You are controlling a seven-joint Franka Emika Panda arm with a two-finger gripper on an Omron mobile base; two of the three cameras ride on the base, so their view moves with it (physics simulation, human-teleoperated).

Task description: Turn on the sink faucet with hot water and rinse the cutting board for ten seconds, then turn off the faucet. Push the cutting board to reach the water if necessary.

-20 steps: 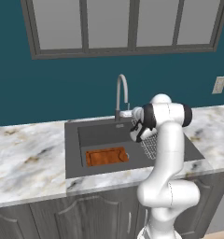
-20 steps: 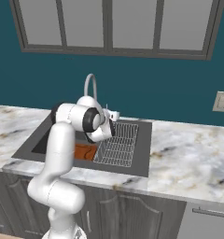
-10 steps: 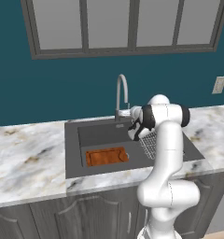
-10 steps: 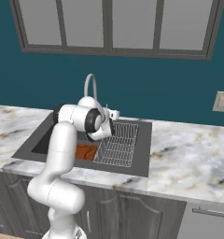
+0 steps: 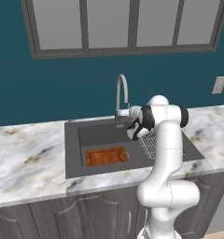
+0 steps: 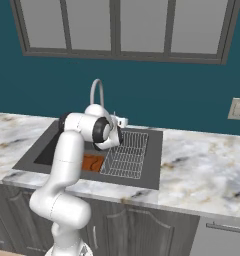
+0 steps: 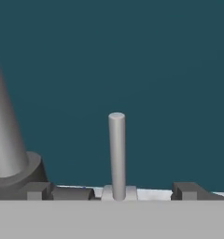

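We saw the big dark sink (image 5: 73, 140) set in the marble counter (image 5: 25, 154), with the wire rack (image 6: 124, 155) in its right part, just under our gripper (image 7: 114, 192). The tall sink faucet (image 5: 122, 91) stood right in front of our gripper, and its thin lever (image 7: 116, 154) stood upright between the two fingertips (image 7: 37, 190), which were spread wide and held nothing. The little cutting board (image 5: 107, 156) lay flat in the basin, down and to the left of our gripper.
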